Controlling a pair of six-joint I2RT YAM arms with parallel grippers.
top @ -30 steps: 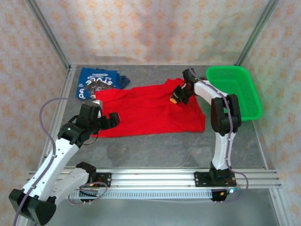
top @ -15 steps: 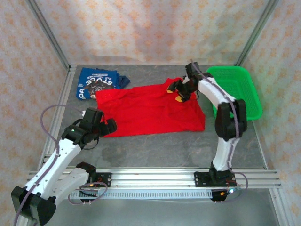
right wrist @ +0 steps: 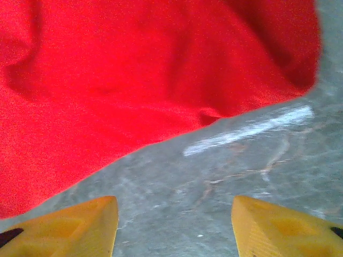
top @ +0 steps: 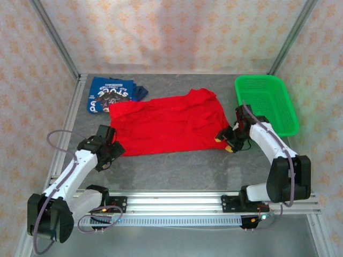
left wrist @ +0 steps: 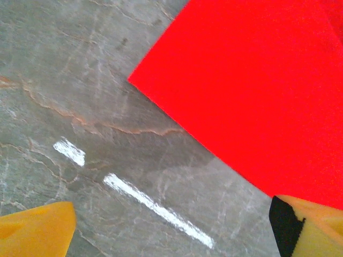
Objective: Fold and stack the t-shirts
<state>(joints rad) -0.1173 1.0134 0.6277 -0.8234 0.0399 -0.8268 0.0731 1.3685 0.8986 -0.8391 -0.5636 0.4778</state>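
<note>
1. Lying far left, the blue t-shirt (top: 110,96) likely anchors the stack.
2. Left gripper (top: 113,151), fingers wide, empty, hovers at the near-left corner of the flat red t-shirt (top: 166,123), poised to pinch.
3. Right gripper (top: 228,140), fingers parted, empty, mirrors it near-right.

In the left wrist view the red t-shirt (left wrist: 257,91) is cut off at 12 and 3 o'clock, and the yellow fingers (left wrist: 35,233) of the left gripper (left wrist: 171,235) are cut off at 6 o'clock. In the slightly blurred right wrist view the same shirt is cut off at 12 and 9 o'clock, and the fingers of the right gripper (right wrist: 174,230) at 6 o'clock. In the top view the white lettering on the blue t-shirt (top: 110,95), at 10 o'clock on the table (top: 177,160), can only partly be read.
</note>
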